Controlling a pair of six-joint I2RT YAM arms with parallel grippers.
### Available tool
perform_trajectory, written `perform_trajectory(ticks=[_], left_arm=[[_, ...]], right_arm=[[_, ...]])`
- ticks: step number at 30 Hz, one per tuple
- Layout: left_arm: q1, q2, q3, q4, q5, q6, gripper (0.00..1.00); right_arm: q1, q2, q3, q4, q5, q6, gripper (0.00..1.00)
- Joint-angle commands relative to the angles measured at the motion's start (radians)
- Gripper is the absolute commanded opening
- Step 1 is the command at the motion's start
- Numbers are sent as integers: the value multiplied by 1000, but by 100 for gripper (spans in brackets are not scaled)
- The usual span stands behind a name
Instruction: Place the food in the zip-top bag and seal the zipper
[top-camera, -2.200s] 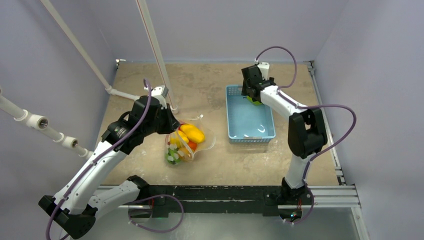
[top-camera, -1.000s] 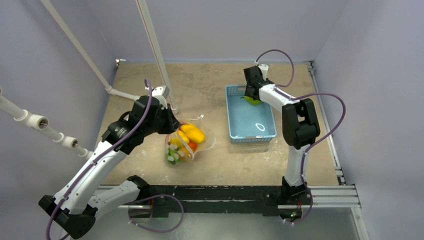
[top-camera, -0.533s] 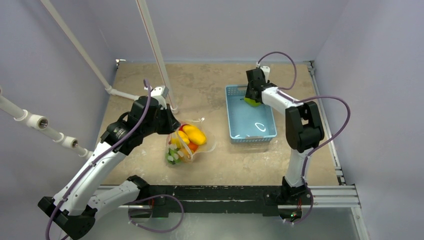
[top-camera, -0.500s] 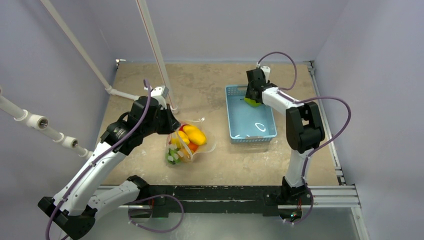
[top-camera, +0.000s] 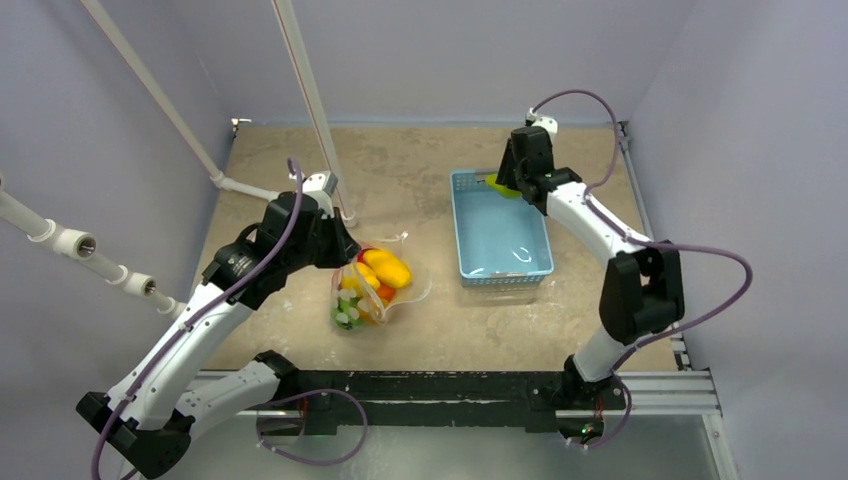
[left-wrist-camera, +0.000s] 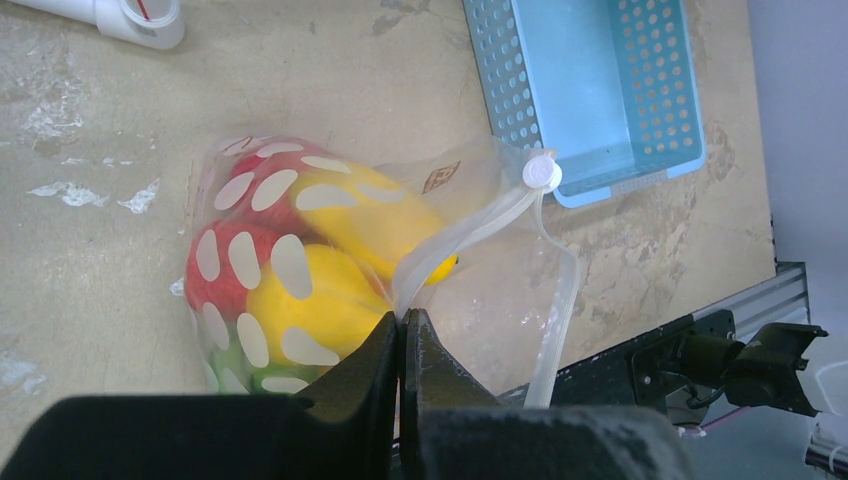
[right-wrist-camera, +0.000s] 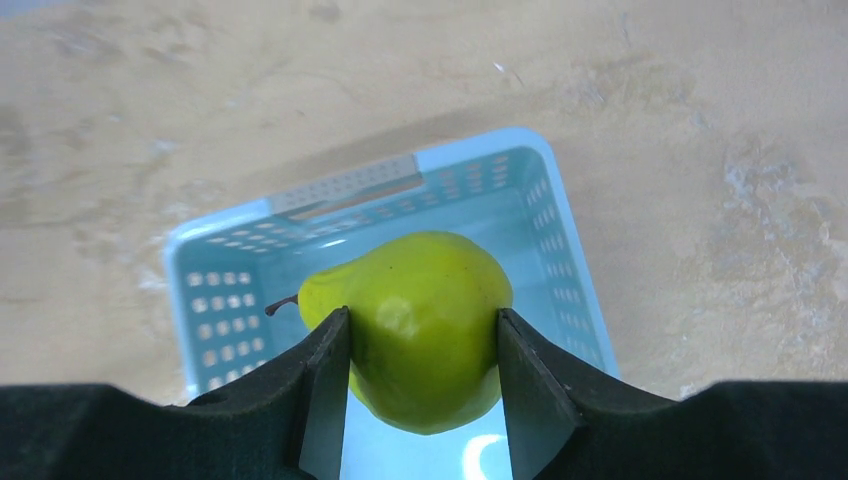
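My workspace, seen from above and from both wrists. The desk (top-camera: 420, 170) is a flat slab with a mottled beige, stone-like face, scuffed with pale patches. Smooth, matte lavender-grey walls (top-camera: 450, 60) box it in. A white plastic pipe (top-camera: 305, 80) slants down to the desk beyond my left jaws. A metal rail (top-camera: 660, 390) edges the desk behind both arms.

My left jaws are pinched fully together on the zipper strip (left-wrist-camera: 465, 232), a thin, whitish, translucent band. A small round white slider (left-wrist-camera: 541, 172) sits at its far end. The zip-top bag (left-wrist-camera: 300, 255) lies on the desk directly ahead of these jaws. It is clear, soft, crinkled film printed with white oval dots, and its mouth is open. Inside it, glossy rounded toy fruits (top-camera: 378, 272) press close together. A red fruit (left-wrist-camera: 205, 290) sits left of the jaw tips and a yellow fruit (left-wrist-camera: 320, 310) just ahead of them. An orange-yellow fruit (left-wrist-camera: 380, 215) lies farther ahead, and a green fruit (left-wrist-camera: 235, 372) shows low on the left.

My right jaws stand about half wide, clamped on a pear (right-wrist-camera: 425, 325), one on each flank. The pear is smooth, shiny and yellow-green, with a thin brown stem pointing left. Directly beneath these jaws and the pear lies a light-blue plastic basket (right-wrist-camera: 230, 290). It is rectangular and rigid, its walls punched with rows of small holes. The bag is well apart from my right jaws, off toward my left arm's side.
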Motion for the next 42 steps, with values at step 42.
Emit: perform_trajectory(ticks=[42], left_arm=[[-3,52,42,57,-14,-69,0]], right_arm=[[539,-504,-121,79,-587,-218,0]])
